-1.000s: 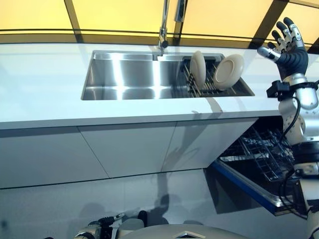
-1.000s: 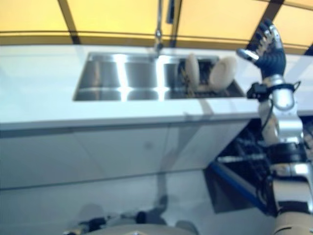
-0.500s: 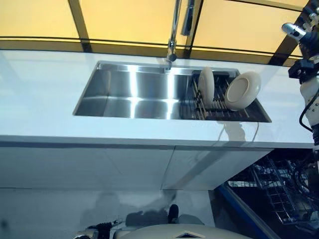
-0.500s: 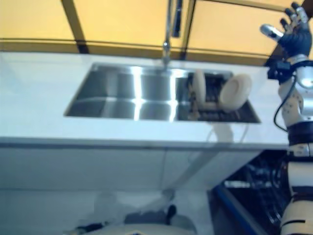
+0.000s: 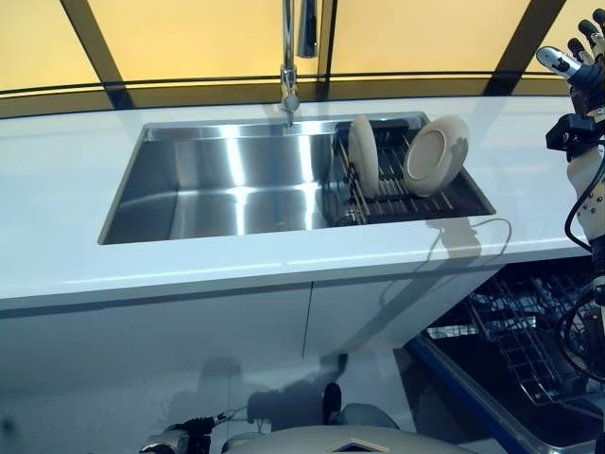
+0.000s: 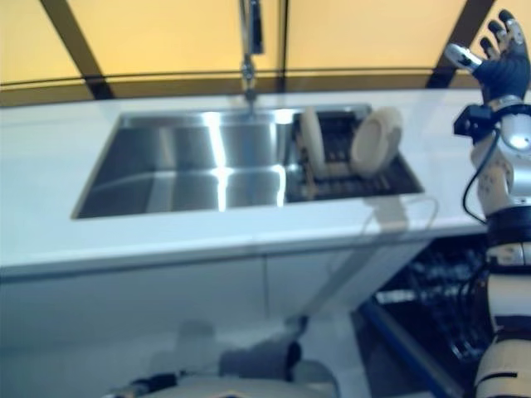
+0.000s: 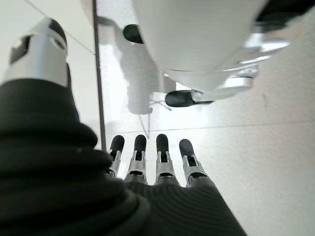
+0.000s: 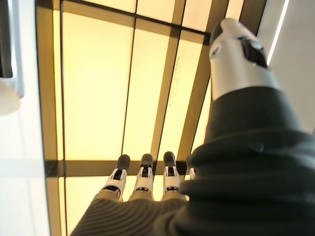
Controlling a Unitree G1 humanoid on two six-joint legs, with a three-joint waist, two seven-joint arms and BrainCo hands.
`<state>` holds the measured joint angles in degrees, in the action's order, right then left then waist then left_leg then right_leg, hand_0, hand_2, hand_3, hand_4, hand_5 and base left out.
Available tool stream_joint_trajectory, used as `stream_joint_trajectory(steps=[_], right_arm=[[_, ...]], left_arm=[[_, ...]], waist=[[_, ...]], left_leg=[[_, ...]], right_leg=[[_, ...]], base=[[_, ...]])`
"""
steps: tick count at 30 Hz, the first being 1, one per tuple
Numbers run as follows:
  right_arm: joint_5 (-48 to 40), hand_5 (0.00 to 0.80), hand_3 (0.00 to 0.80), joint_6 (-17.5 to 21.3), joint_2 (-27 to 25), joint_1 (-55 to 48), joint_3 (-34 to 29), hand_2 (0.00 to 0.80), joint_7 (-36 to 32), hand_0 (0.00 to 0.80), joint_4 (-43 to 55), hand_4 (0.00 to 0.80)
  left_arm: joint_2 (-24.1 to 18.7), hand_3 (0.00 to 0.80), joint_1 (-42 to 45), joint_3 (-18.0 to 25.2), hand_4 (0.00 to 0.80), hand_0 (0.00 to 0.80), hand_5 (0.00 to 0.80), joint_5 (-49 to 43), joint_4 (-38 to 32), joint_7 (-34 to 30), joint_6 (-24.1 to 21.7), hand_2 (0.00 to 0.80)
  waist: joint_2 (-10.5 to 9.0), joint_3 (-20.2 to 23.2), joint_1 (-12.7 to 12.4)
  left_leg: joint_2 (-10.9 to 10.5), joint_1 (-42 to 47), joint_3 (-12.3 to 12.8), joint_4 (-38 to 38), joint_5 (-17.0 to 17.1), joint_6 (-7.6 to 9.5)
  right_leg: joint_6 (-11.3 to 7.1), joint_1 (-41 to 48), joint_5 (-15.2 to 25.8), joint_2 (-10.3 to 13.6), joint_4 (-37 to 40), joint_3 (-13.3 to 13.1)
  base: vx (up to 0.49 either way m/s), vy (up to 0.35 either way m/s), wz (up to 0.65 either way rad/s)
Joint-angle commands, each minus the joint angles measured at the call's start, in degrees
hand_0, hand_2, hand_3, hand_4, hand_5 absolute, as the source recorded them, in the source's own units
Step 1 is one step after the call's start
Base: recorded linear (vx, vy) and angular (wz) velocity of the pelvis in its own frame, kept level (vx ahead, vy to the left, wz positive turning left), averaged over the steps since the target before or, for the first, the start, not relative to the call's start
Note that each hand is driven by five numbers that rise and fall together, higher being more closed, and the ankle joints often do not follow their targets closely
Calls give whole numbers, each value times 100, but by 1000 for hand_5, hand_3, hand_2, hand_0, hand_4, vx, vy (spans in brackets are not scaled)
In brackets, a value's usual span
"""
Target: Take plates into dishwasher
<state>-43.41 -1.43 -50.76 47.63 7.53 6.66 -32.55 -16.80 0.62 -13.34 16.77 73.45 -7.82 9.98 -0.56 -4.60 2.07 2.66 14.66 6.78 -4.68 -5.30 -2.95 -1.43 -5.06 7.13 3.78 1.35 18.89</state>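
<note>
Two cream plates stand in a dark rack point(image 5: 406, 194) at the right end of the steel sink point(image 5: 227, 184). One plate point(image 5: 363, 156) stands on edge; the other plate point(image 5: 435, 154) leans to its right, face showing. My right hand point(image 5: 579, 66) is raised high at the right edge, above the counter, fingers straight and empty; its wrist view point(image 8: 147, 182) shows window panes and the white counter past it. My left hand point(image 7: 152, 157) hangs low over the floor, fingers straight and empty. The open dishwasher point(image 5: 515, 336) with its wire basket lies at lower right.
A white counter point(image 5: 57, 208) surrounds the sink, with white cabinet fronts point(image 5: 161, 331) below. A tall tap point(image 5: 288, 57) rises behind the sink. Yellow window panes with dark bars back the counter. The dishwasher's blue-edged door point(image 5: 463, 397) juts out low at right.
The whole picture has shifted: the camera has swung, so sink and plates sit further left and lower. My right hand stays raised at the right edge. The plates have not moved in the rack.
</note>
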Motion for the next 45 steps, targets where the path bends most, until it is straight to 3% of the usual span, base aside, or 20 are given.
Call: stream_joint_trajectory(steps=[1, 3, 4, 5, 7, 8, 11, 12, 13, 15, 19, 30, 45], right_arm=[[135, 0, 0, 295, 225, 391, 95, 0, -54, 0, 163, 0], [152, 0, 0, 350, 262, 460, 151, 0, -83, 0, 99, 0], [173, 0, 0, 369, 292, 581, 277, 0, -168, 0, -84, 0], [207, 0, 0, 380, 302, 691, 420, 0, -214, 0, -257, 0], [179, 0, 0, 322, 311, 793, 662, 0, -96, 0, -333, 0], [233, 0, 0, 245, 313, 803, 702, 0, -4, 0, -320, 0], [190, 0, 0, 240, 349, 870, 803, 0, -126, 0, -510, 0], [253, 0, 0, 261, 427, 960, 891, 0, -138, 0, -604, 0], [231, 0, 0, 216, 443, 977, 905, 0, -113, 0, -522, 0], [343, 0, 0, 18, 413, 996, 858, 0, -91, 0, -436, 0], [170, 0, 0, -184, 169, 1087, 872, 0, -389, 0, -521, 0], [226, 0, 0, -497, 361, 1255, 1219, 0, -978, 0, -661, 0], [532, 0, 0, -1033, 772, 1489, 1554, 0, -1563, 0, -1394, 0]], left_arm=[[-342, 0, -24, 120, 0, 0, 0, 80, 181, 51, -122, 0], [-388, 0, -70, 149, 0, 0, 0, 91, 190, 60, -96, 0], [-393, 0, -142, 207, 0, 0, 0, 215, 222, 113, -81, 0], [-366, 0, -179, 267, 0, 0, 0, 292, 247, 119, -87, 0], [-254, 0, -196, 283, 0, 0, 0, 292, 229, 108, -144, 0], [-169, 0, -183, 248, 0, 0, 0, 278, 201, 103, -206, 0], [-5, 0, -149, 126, 0, 0, 0, 465, 118, 161, -339, 0], [30, 0, -145, 127, 0, 0, 0, 502, 44, 158, -384, 0], [40, 0, -169, 106, 0, 0, 0, 497, -24, 171, -347, 0], [58, 0, -269, 52, 0, 0, 0, 503, -89, 205, -287, 0], [58, 0, -362, -26, 0, 0, 0, 486, 14, 175, -292, 0], [-33, 0, -135, -75, 0, 0, 0, 257, 113, -6, -320, 0], [-98, 0, -2, -194, 0, 0, 0, 74, 44, -27, -454, 0]], waist=[[-179, 53, -266], [-175, 52, -283], [-244, 77, -281], [-256, 110, -256], [-313, 78, -308], [-359, 24, -402], [-339, -47, -577], [-262, -76, -690], [-288, -111, -730], [-332, -50, -727], [-336, 218, -671], [-372, 325, -789], [-361, 180, -1126]], left_leg=[[-262, -304, -203, 508, -26, 172], [-181, -393, -197, 670, -61, 165], [-177, -393, -212, 944, -239, 114], [-141, -385, -222, 1247, -150, 25], [-23, -848, -261, 2376, 608, -233], [-16, -1309, -394, 2758, 924, -322], [66, -1633, -437, 2268, 913, -324], [268, -1741, -396, 1468, 1184, -390], [296, -1841, -380, 1452, 1225, -379], [300, -1777, -253, 1193, 1001, -351], [251, -1309, -163, 408, 894, -360], [206, -1107, -104, 191, 817, -256], [240, -1168, -326, 9, 929, -289]], right_leg=[[-574, -256, 182, 857, -1206, -203], [-495, -174, -140, 744, -1143, -269], [-393, -102, -237, 654, -1003, -218], [-282, -53, -309, 537, -926, -233], [-86, 226, -375, 396, -707, -280], [-34, 437, -375, 357, -539, -353], [-109, 766, -412, 338, -286, -539], [-208, 946, -433, 308, -160, -676], [-232, 1019, -436, 356, -107, -732], [-293, 1082, -402, 453, 38, -622], [-382, 1120, -345, 509, 195, -446], [-370, 1145, -373, 436, 276, -366], [-394, 1241, -388, 421, 353, -104]], base=[[-39, -173, -67], [4, -191, -30], [50, -210, -36], [59, -220, -53], [59, -154, -39], [93, -74, -23], [134, 88, -46], [169, 134, -79], [179, 132, -79], [80, 47, -58], [147, 68, -52], [79, -10, 16], [31, -2, 5]])
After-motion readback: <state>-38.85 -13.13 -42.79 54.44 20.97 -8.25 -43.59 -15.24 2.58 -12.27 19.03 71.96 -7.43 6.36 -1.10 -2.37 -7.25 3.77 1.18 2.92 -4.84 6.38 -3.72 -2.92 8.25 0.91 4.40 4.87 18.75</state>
